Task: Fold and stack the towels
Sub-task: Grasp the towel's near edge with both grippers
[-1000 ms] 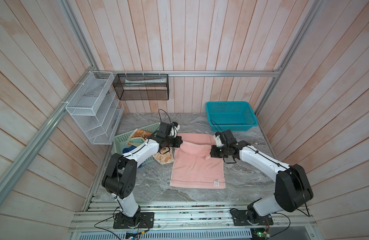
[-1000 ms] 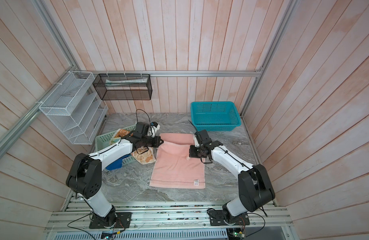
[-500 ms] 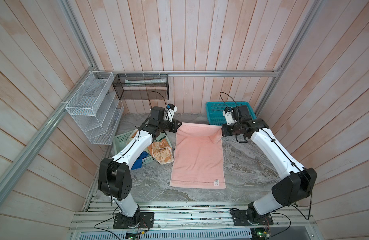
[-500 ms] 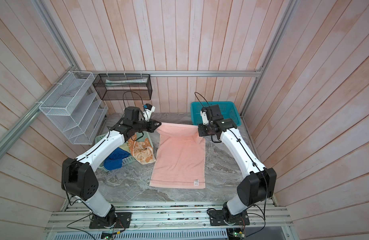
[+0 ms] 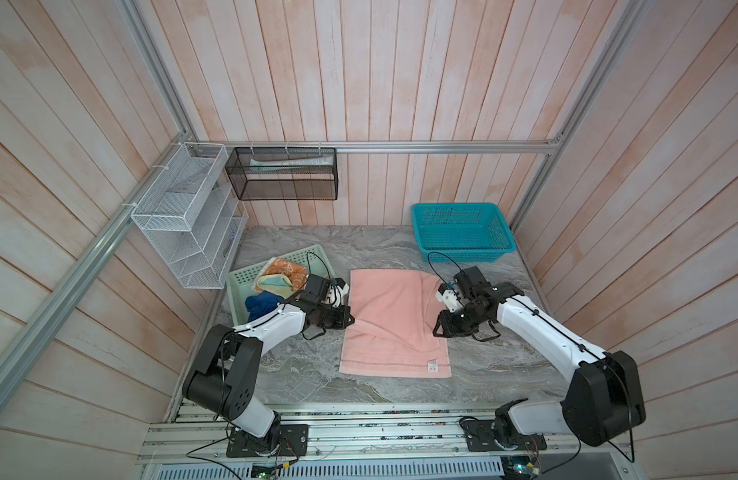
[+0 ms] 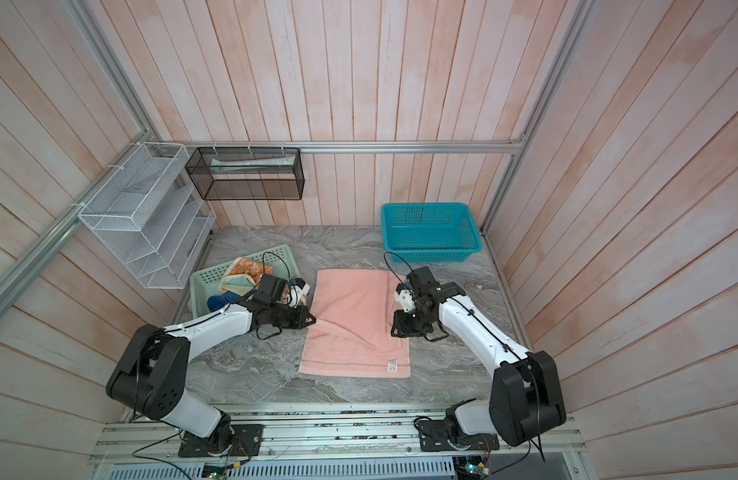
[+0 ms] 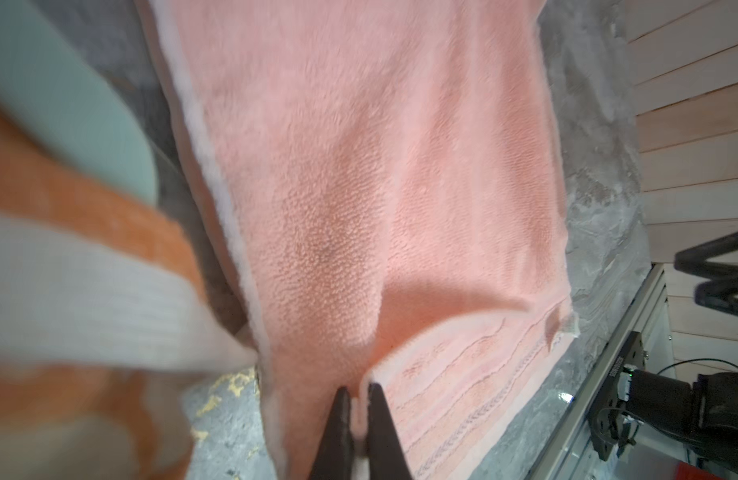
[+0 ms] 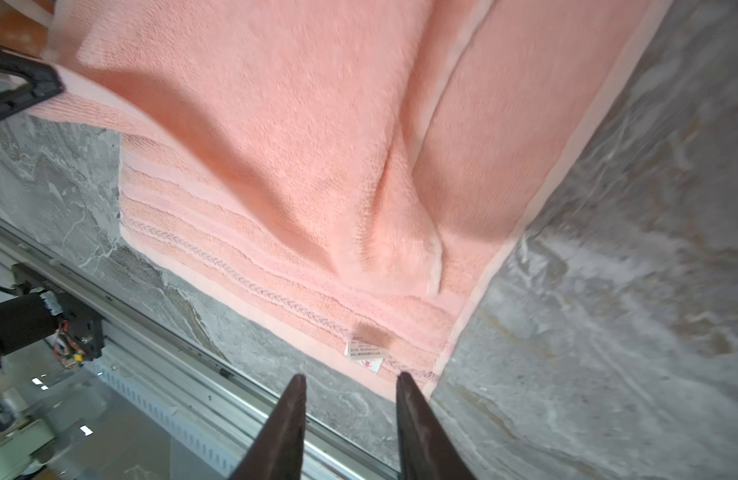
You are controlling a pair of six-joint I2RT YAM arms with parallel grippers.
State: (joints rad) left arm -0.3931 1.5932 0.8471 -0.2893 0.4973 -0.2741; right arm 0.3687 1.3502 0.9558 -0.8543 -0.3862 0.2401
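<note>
We have the salmon-pink towel [image 5: 394, 332] lying on the counter [image 5: 309, 374] in the middle of both top views. Its far half is doubled over toward the lower edge of the frame, rumpled, with a long crease down its right side. The near hem lies flat and uncovered, with a small white label [image 5: 432, 365] at its lower right corner.

On the towel's left edge we see the left gripper [image 5: 350, 322]. The left wrist view settles it: the fingers [image 7: 338, 419] are pressed together with a fold of pink cloth pinched between them.

Over on the right edge, the right gripper [image 5: 437, 331] sits low, just beside the folded layer. In the right wrist view its fingers [image 8: 290, 415] stand spread with nothing between them, and beyond the tips we see bare counter, the labelled hem and the folded layer.

Left of centre, the mint-green basket [image 5: 237, 286] holds the other three. The orange-and-cream towel [image 5: 286, 269] is uppermost in the frame, the pale yellow towel [image 5: 276, 284] just below it, and the royal blue towel [image 5: 261, 305] bunched at the near side. In the upper right, well apart, the teal basket [image 5: 469, 254] stands on the counter.
</note>
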